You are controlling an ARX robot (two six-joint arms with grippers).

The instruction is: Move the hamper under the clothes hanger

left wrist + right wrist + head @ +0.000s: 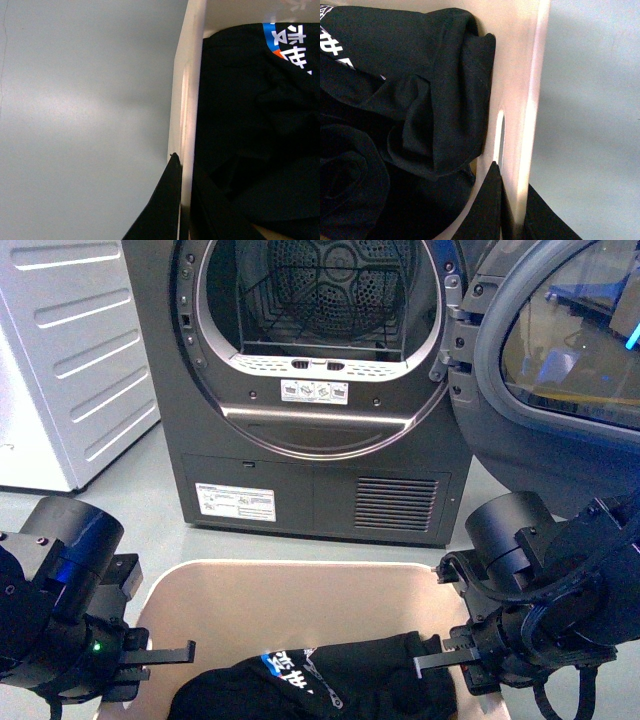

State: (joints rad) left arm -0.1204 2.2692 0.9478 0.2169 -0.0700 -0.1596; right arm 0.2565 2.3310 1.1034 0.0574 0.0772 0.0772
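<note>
Hampers: you are looking at one hamper (300, 585), sitting on the floor (150, 505) directly in front of the dryer (320, 480), between the two arms.
Hamper finish: it is showing beige plastic with smooth walls and rounded corners. One slot handle (500, 135) is showing just under the rim in the right wrist view.
Hamper contents: black clothing (340, 685) is lying bundled inside. One piece is showing a blue patch with white lettering. You cannot count the pieces.
Grippers: you are working with two.
Left gripper (165, 658): it is straddling the hamper's left wall. Its fingers (162, 215) are standing narrow, one outside and one inside, pressing on the plastic.
Right gripper (450, 665): it is straddling the right wall beside the slot. Its fingers (487, 205) are closing narrowly on that wall in the same way.
Dryers: one, dark grey. Its round door (560, 380) is hanging open to the right and the drum is showing a wire rack inside.
Other appliances: one white cabinet (70, 360) is standing left of the dryer.
</note>
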